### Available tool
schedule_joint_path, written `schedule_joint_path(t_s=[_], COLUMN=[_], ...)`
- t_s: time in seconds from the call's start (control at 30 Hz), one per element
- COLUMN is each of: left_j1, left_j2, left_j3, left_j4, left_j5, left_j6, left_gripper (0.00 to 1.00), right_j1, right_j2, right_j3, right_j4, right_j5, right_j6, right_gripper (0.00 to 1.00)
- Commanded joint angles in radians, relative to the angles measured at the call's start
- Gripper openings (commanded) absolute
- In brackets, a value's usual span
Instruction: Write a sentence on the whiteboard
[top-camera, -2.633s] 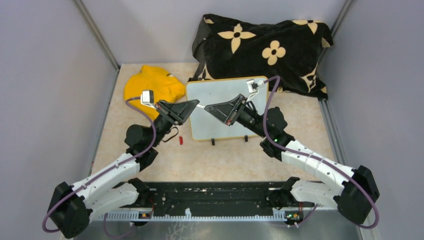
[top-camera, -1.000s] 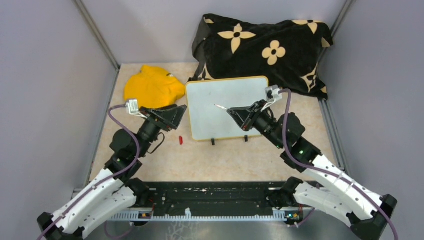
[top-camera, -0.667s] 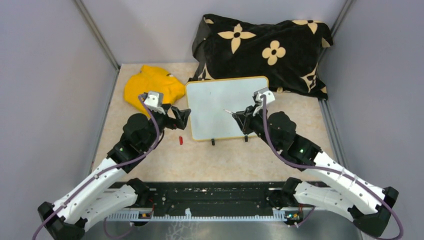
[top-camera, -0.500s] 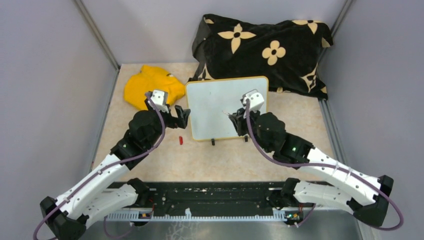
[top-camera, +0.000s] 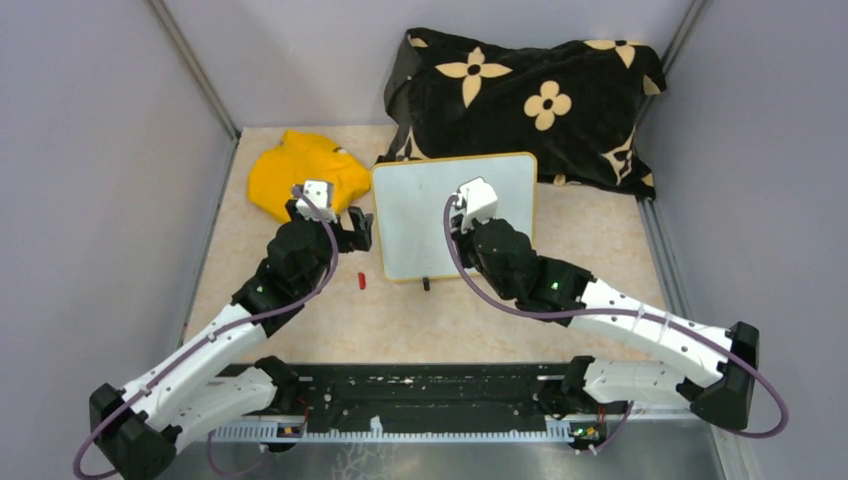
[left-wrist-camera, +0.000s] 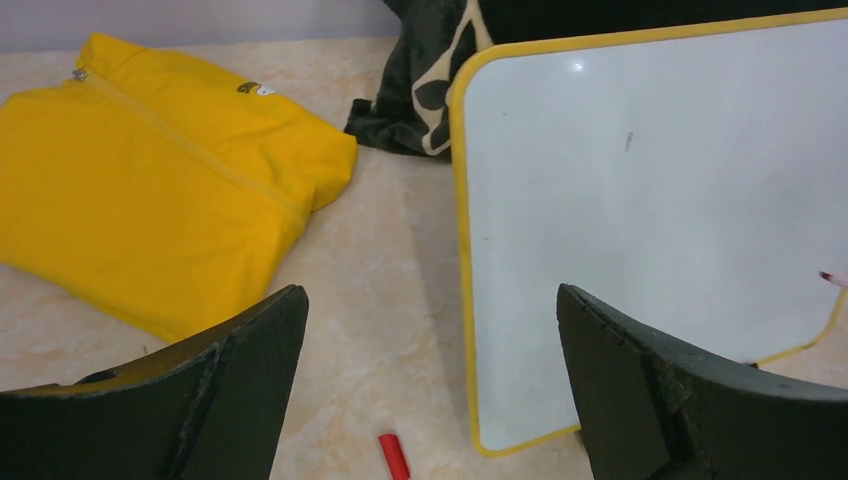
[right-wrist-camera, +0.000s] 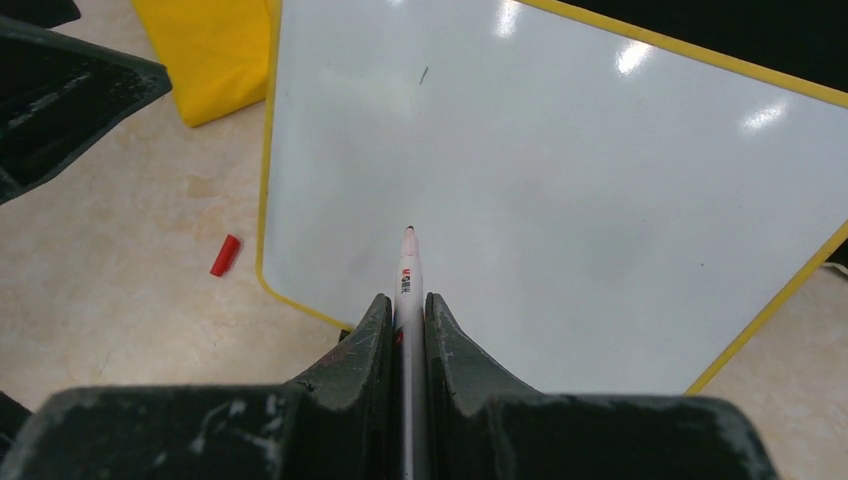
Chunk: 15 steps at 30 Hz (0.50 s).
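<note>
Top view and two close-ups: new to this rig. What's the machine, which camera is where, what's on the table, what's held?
Two robot arms are bolted at the near edge of the table. The wide picture is from a fixed camera above and behind them; each close-up is from a camera on one wrist, looking past its own jaws. On the table: a whiteboard, a yellow cloth, a black flowered blanket and a small red cap. The left gripper is open and empty, by the board's left edge. The right gripper is shut on a marker, its tip pointing at the board. The board is blank apart from one tiny mark.
</note>
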Motion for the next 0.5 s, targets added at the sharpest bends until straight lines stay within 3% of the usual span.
schedule_joint_path(t_s=[0.0, 0.07, 0.17, 0.33, 0.47], left_j1=[0.096, 0.196, 0.29, 0.327, 0.356], left_j2=[0.064, 0.072, 0.078, 0.141, 0.115], left_j3=[0.094, 0.107, 0.109, 0.111, -0.055], left_j4=[-0.08, -0.089, -0.076, 0.01, 0.229], left_j5=[0.06, 0.244, 0.395, 0.564, 0.652], left_j6=[-0.056, -0.114, -0.189, -0.213, -0.235], left_gripper=[0.99, 0.99, 0.99, 0.99, 0.99], right_j1=[0.008, 0.008, 0.008, 0.007, 0.008], right_j2=[-0.013, -0.019, -0.036, -0.088, -0.126], right_j3=[0.035, 0.031, 0.02, -0.045, -0.098], right_j4=[0.045, 0.047, 0.051, 0.091, 0.127], right_j5=[-0.052, -0.069, -0.087, -0.133, -0.175], right_j6=[0.023, 0.028, 0.033, 0.033, 0.033], right_gripper=[0.0, 0.0, 0.0, 0.0, 0.0])
